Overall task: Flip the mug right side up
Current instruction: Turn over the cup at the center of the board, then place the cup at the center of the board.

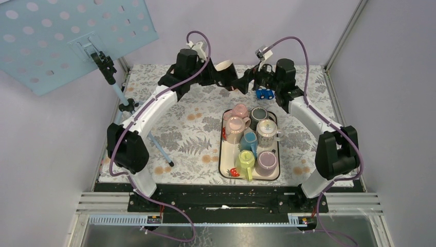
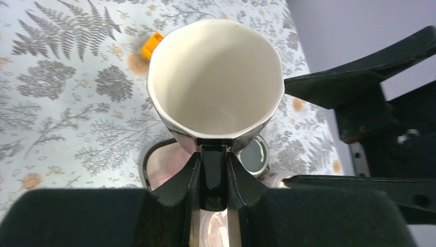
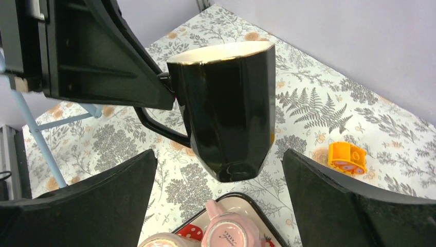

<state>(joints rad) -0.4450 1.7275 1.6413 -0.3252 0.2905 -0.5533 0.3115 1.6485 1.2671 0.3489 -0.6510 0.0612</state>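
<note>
Left fingers point(image 2: 191, 177) are clamped on the mug point(image 3: 226, 113) at its handle side, holding it mouth-up in the air beyond the tray point(image 1: 222, 154). Right fingers point(image 3: 118, 195) gape wide either side of it, touching nothing. Turning looks done; next, close the right fingers on it and release the left.

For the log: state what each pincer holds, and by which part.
The left pincer holds the black mug by its handle, mouth up. The right pincer is open around it, holding nothing.

Left arm point(image 1: 149, 110) and right arm point(image 1: 308, 113) reach forward, wrists facing; left pincer point(image 2: 213, 154) clamped tight, right pincer point(image 3: 218, 175) spread wide.
</note>
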